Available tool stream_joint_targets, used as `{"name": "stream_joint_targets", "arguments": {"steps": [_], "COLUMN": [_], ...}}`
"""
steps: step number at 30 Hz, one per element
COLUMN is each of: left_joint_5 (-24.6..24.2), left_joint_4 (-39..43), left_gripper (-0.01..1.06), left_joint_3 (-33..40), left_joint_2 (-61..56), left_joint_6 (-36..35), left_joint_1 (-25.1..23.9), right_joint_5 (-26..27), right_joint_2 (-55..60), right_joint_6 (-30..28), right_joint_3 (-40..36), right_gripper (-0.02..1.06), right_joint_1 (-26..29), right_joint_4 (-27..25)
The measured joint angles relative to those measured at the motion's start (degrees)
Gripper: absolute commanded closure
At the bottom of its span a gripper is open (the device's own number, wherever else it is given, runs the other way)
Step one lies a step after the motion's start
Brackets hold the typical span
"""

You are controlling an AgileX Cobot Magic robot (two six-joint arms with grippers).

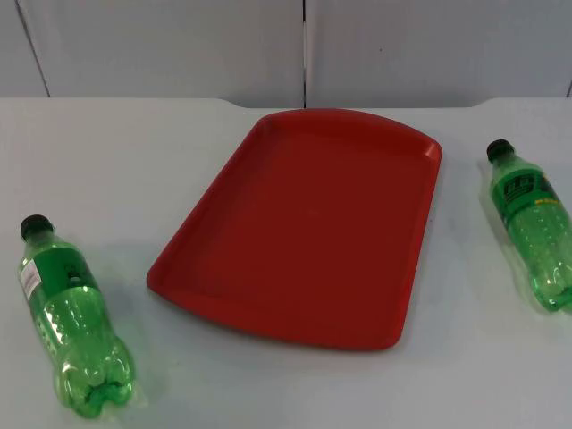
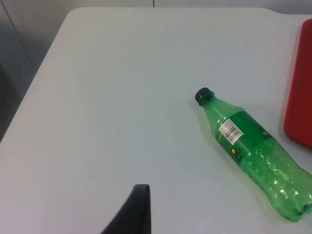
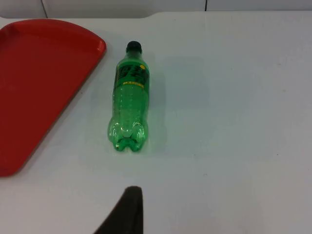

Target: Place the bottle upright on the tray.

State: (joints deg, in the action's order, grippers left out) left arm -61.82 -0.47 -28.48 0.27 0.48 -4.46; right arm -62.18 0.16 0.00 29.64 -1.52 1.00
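On the white table (image 1: 134, 152), both green soda bottles lie flat, one (image 1: 71, 317) at the red tray's (image 1: 304, 313) 9 o'clock, one (image 1: 532, 223) at 3; nothing grasped yet, gripper openings cannot be told; next: reach a bottle.

tray (image 1: 304, 223): red plastic, smooth, semi-gloss | 2 bottles (image 1: 71, 317) (image 1: 532, 223): clear green plastic, glossy | table (image 1: 116, 152): white, matt
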Motion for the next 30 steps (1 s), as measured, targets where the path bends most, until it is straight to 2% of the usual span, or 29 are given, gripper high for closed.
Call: {"name": "stream_joint_targets", "arguments": {"steps": [7,17,23,30], "left_joint_5": [-2.43,-3.31,-3.31,-0.84], "left_joint_4": [-1.49,-2.73,-3.27,-7.07], "left_gripper": [0.0,0.0,0.0,0.0], "left_joint_3": [-1.99,-4.81,-5.01,-5.05], "left_joint_2": [2.76,8.9,12.61,18.7], "left_joint_6": [0.0,-1.96,-3.48,-3.83], "left_joint_1": [0.0,0.0,0.0,0.0], "right_joint_5": [0.0,0.0,0.0,0.0], "right_joint_2": [0.0,0.0,0.0,0.0], "right_joint_6": [0.0,0.0,0.0,0.0], "right_joint_3": [0.0,0.0,0.0,0.0], "right_gripper": [-0.01,-0.01,-0.01,-0.01], "right_joint_1": [0.0,0.0,0.0,0.0], "right_joint_4": [0.0,0.0,0.0,0.0]}}
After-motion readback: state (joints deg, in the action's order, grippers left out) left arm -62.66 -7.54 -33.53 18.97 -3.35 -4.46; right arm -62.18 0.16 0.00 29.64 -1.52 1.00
